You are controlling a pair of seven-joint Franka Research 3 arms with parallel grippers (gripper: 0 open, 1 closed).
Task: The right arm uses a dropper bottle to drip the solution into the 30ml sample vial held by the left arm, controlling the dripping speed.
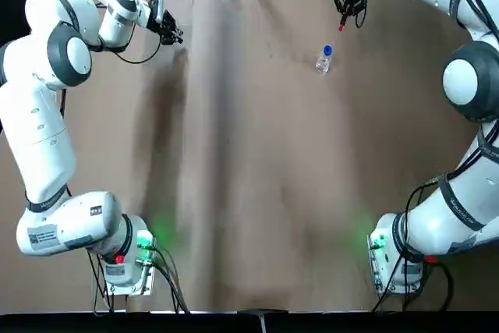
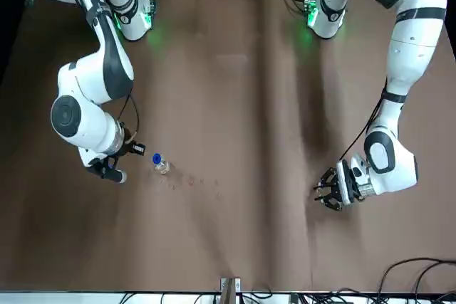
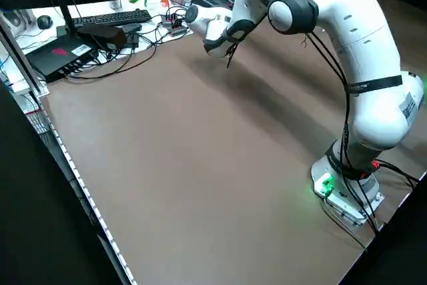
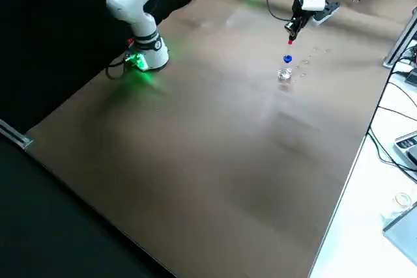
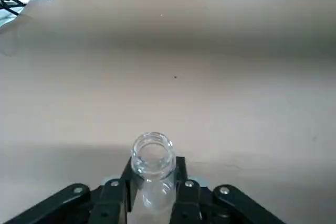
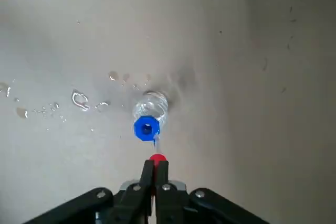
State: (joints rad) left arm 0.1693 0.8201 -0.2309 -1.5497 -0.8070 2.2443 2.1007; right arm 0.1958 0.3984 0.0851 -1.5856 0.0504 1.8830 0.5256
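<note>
Cannot make out any level of solution in the bottle (image 6: 152, 104) or the vial (image 5: 153, 176). Cannot tell whether the tip of the dropper (image 6: 157, 144) sits inside the collar (image 6: 146, 128) or beside it. Seen in the right wrist view only in part, with the bulb (image 6: 158, 157) half covered by 2 black fingers. Hard to pick out the vial anywhere but in the left wrist view; there, masked along both sides by 2 fingers.

Over the table's far left part, at the left gripper (image 5: 154, 167): closed to the width of the vial, gripping it by its walls. Points the vial's open mouth up, with its long axis roughly upright. Over the far right part, at the right gripper (image 6: 156, 163): nearly shut, pinching the bulb. Hangs the dropper steeply down toward the collar, bulb uppermost. Stands the bottle upright on the table (image 4: 195, 161), collar on top, just below the right gripper and well apart from the vial. Scattered near the bottle, several clear drops (image 6: 80, 99).

Cannot read the small print on 1 sticker (image 3: 407, 105) of the left arm (image 3: 373, 65).
</note>
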